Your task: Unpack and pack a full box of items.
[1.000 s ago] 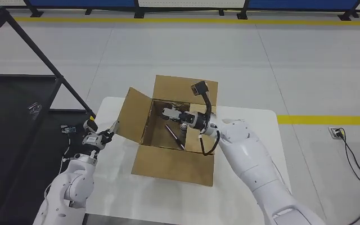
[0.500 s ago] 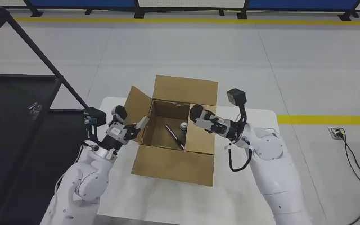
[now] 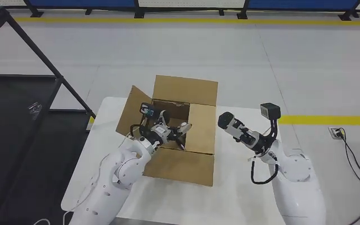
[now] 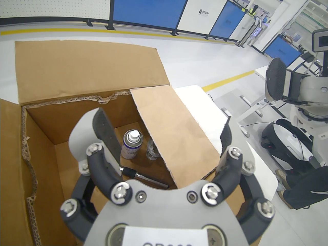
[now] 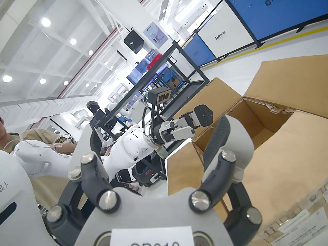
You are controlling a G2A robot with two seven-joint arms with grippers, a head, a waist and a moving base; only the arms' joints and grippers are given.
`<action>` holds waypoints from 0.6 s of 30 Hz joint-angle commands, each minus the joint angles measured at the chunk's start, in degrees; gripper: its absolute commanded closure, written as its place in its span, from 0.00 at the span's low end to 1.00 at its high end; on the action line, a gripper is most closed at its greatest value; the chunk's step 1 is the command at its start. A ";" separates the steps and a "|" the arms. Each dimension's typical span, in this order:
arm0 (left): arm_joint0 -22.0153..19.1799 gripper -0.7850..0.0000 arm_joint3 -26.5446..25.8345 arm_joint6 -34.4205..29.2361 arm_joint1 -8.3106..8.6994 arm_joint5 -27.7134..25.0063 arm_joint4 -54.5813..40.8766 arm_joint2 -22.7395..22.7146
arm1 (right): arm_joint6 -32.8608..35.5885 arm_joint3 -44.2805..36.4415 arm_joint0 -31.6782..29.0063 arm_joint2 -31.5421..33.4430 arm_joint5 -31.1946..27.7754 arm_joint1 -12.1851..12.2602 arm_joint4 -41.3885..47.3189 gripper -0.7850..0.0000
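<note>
Both spread empty, left claw [image 4: 162, 120] and right claw [image 5: 159, 125]; left may snag the brown cardboard box's [image 4: 84, 65] leaning flap [image 4: 179, 144].

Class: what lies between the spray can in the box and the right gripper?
One cardboard flap of the box, leaning over its opening, lies between the spray can and the right gripper; the left wrist view shows it.

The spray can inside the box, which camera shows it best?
The left wrist view: the spray can stands upright on the box floor, cap and label clear. In the top view the left gripper hangs over that spot; the right wrist view catches the box's outer walls and flaps.
</note>
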 commanded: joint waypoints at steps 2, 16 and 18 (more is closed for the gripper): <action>-0.01 0.00 0.02 0.00 0.00 0.00 0.00 0.00 | 0.00 0.00 0.00 0.00 0.00 0.00 0.00 0.00; -5.25 0.00 9.87 -15.61 -1.70 -1.90 -21.98 1.73 | 1.13 -3.57 -1.92 0.17 1.25 1.25 -0.57 0.00; -6.43 0.00 12.31 -17.34 -2.04 -2.49 -23.54 2.63 | 0.91 -3.80 -2.84 1.43 1.20 1.68 -0.05 0.00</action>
